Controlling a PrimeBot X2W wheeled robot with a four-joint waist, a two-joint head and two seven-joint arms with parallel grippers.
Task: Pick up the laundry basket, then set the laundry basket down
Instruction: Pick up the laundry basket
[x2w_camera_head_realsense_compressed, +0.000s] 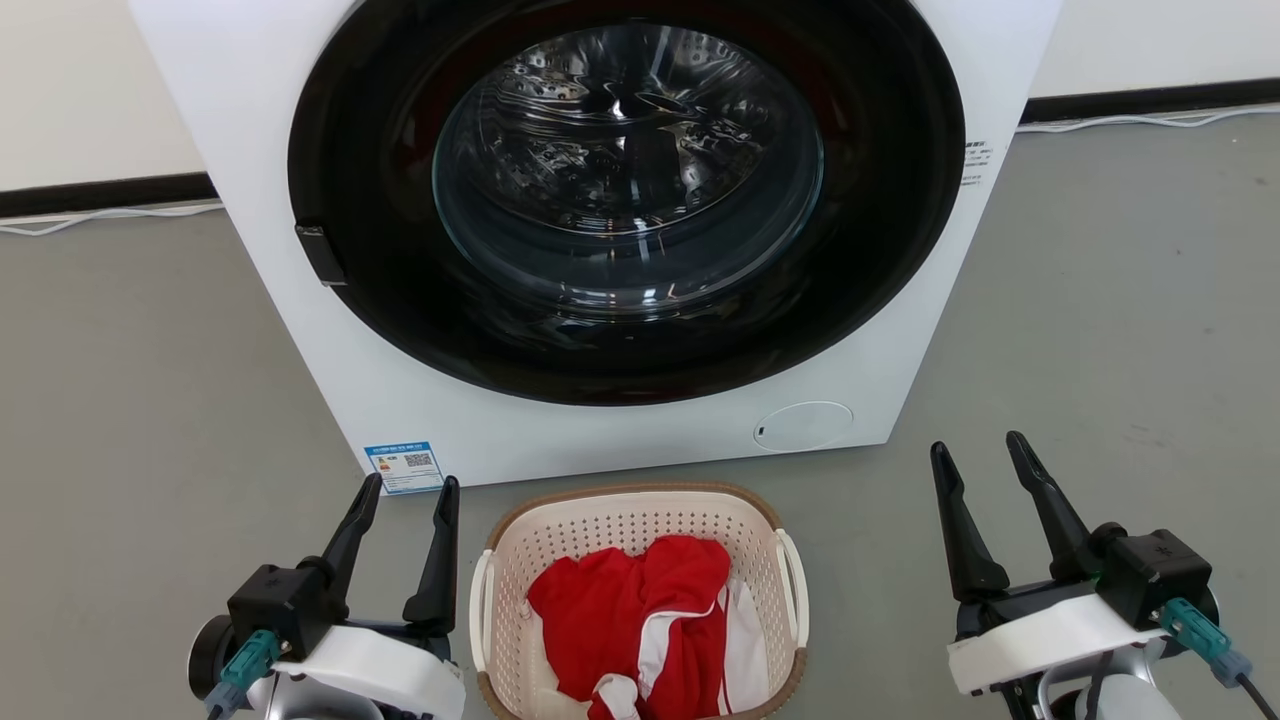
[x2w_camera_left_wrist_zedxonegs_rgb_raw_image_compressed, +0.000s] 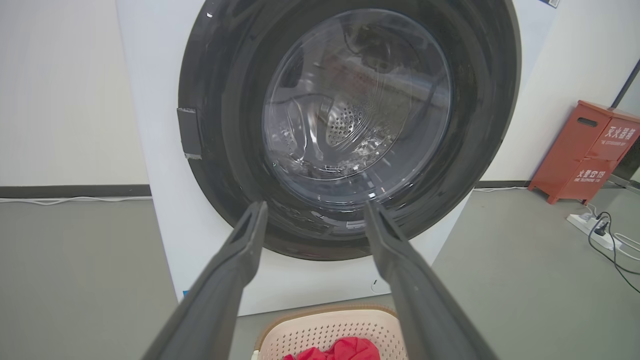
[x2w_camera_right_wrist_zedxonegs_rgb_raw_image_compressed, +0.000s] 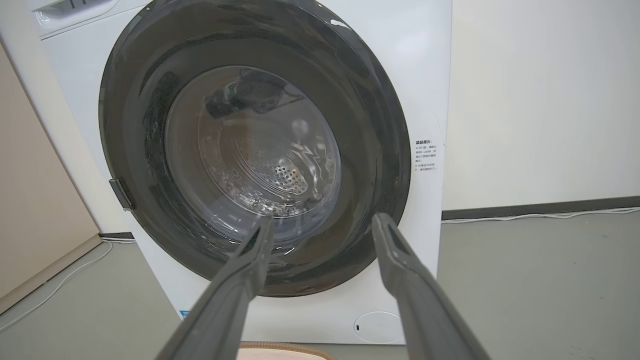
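The laundry basket is cream perforated plastic with a brown rim and white loop handles. It sits on the floor before the washing machine, holding red and white clothes. My left gripper is open just left of the basket, apart from it. Well off to the basket's right, my right gripper is open with nothing between its fingers. In the left wrist view, the basket shows at the bottom between the open fingers. The right wrist view catches the basket's rim at the bottom edge.
A white front-loading washing machine with a shut dark round door stands right behind the basket. Grey floor lies on both sides. A red cabinet and a power strip with cables stand far off near the wall.
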